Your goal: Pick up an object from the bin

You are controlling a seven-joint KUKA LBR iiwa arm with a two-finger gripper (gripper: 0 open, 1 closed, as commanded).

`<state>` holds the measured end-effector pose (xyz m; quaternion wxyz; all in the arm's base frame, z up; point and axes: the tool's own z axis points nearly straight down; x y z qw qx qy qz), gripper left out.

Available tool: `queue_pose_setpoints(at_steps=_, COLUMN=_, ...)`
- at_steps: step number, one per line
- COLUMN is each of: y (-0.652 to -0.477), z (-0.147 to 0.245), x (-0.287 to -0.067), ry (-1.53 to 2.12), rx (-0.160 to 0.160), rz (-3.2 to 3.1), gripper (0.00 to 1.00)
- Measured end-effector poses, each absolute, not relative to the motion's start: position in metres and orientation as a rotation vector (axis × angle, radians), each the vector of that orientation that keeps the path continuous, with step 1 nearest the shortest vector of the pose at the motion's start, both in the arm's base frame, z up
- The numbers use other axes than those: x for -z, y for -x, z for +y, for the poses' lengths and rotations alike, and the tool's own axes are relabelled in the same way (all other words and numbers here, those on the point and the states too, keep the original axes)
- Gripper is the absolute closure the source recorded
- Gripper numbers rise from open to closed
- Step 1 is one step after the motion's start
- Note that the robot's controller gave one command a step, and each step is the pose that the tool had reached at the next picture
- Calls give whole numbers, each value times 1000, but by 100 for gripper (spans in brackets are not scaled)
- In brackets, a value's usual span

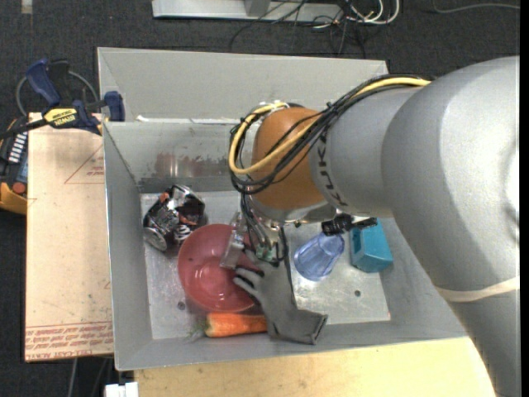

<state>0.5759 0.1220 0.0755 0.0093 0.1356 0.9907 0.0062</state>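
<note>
- The gripper (241,265) hangs low in the grey metal bin (124,255), under the arm's orange wrist cover (285,160).
- Its tip sits at the right rim of a round red plastic bowl (207,271). I cannot tell how far open it is, or whether it grips or only touches that rim.
- Just below and to the right of the gripper lies a crumpled dark grey cloth (291,314), with one end running up under the tip.
- Below the gripper, an orange carrot (235,326) lies lengthwise along the near wall, touching the bowl's lower edge and the cloth.
- To the gripper's right lies a clear blue plastic bottle. A teal rectangular box (372,251) sits just beside it, farther right.
- Up and to the left, past the bowl, a crushed black-and-silver can (171,217) rests close to the left wall.
- The bowl fills most of the floor between the gripper and the left wall.
- Bare floor lies to the lower right of the gripper, beyond the cloth, and along the far wall above the bowl.
</note>
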Motion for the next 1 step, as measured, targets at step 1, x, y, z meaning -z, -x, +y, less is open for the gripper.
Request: queue_pose_setpoints(at_steps=1, y=-575, z=122, x=-78, ry=-424, rx=-18, rz=3095, gripper=100)
